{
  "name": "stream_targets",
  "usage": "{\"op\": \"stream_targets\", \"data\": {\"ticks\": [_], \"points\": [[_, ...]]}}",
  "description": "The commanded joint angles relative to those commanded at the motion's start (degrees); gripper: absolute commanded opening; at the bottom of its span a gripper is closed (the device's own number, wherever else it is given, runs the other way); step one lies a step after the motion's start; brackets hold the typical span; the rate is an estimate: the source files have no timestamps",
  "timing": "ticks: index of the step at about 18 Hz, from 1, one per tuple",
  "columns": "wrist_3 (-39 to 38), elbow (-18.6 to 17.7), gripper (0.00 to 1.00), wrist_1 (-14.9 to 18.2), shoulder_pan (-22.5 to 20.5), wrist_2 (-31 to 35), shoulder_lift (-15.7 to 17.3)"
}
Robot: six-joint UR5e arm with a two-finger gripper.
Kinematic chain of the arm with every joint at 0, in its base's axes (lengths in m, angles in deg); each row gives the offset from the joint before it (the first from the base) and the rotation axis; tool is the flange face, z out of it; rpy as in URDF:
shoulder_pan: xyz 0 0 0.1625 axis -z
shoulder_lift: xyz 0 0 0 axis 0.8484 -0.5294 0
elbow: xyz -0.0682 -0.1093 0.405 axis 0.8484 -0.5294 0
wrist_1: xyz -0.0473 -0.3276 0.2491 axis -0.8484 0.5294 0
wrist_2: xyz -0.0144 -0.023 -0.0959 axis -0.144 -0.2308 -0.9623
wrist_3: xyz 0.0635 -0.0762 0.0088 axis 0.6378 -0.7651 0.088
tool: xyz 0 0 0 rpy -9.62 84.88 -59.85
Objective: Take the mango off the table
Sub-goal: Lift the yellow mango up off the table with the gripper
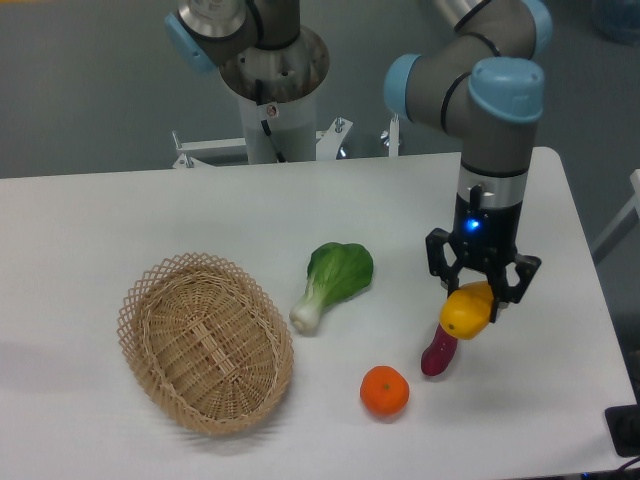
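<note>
The glossy yellow mango (467,312) hangs in the air above the white table (150,210), its tapered end pointing down-left. My gripper (478,298) is shut on the mango from above, its black fingers (437,262) down either side of the fruit. The mango hovers high above the table and, in the view, hides part of the top end of the sweet potato.
A dark red-purple sweet potato (437,350) lies just below the gripper in the view. An orange (385,391) sits front-left of it. A green bok choy (333,280) lies at mid-table, and a woven wicker basket (205,340) stands at the left. The table's right edge is near the arm.
</note>
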Motion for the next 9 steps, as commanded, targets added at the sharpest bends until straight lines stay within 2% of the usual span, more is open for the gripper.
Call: {"op": "stream_targets", "data": {"ticks": [9], "points": [[-2.2,1.1,0.45,0.0,0.3,-0.2,0.1]]}}
